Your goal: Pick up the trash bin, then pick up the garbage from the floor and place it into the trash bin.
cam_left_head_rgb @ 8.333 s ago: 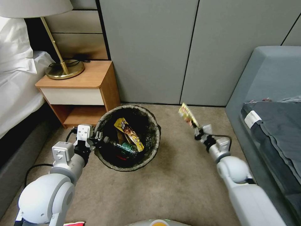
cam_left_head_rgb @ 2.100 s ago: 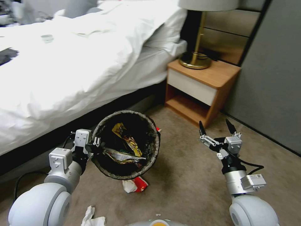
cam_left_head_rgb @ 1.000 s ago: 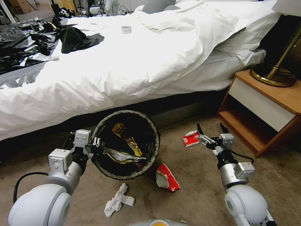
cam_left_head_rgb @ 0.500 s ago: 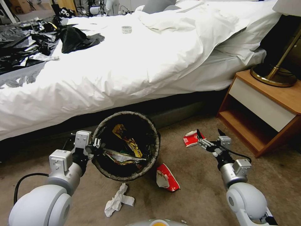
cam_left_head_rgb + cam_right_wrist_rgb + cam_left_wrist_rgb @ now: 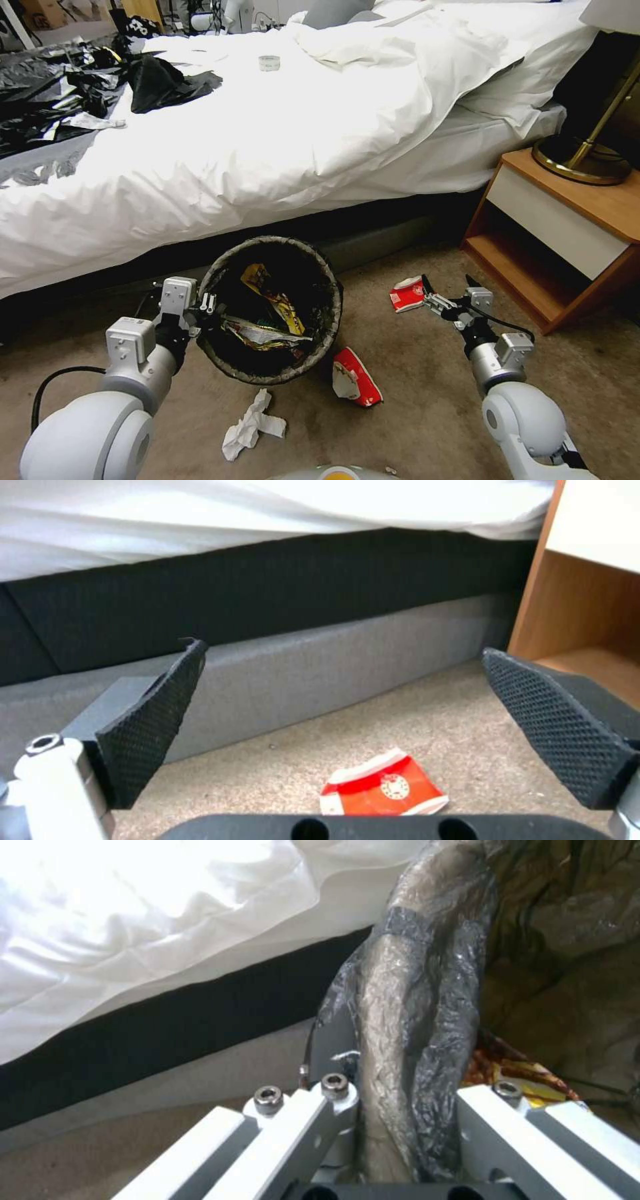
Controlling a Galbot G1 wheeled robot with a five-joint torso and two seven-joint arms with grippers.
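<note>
While your left gripper (image 5: pixel 203 308) stays clamped on the trash bin (image 5: pixel 270 308) rim beside the bed, your right gripper (image 5: pixel 448 291) hovers spread wide just beside the red-and-white packaging (image 5: pixel 407 294) on the carpet; it looks light and crushable, so pinch its raised edge.

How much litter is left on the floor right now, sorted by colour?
Red-and-white cartons: 2, one ahead of the open right gripper, one beside the bin that the left gripper holds by its rim.
White paper wads: 1.
Total: 3
</note>
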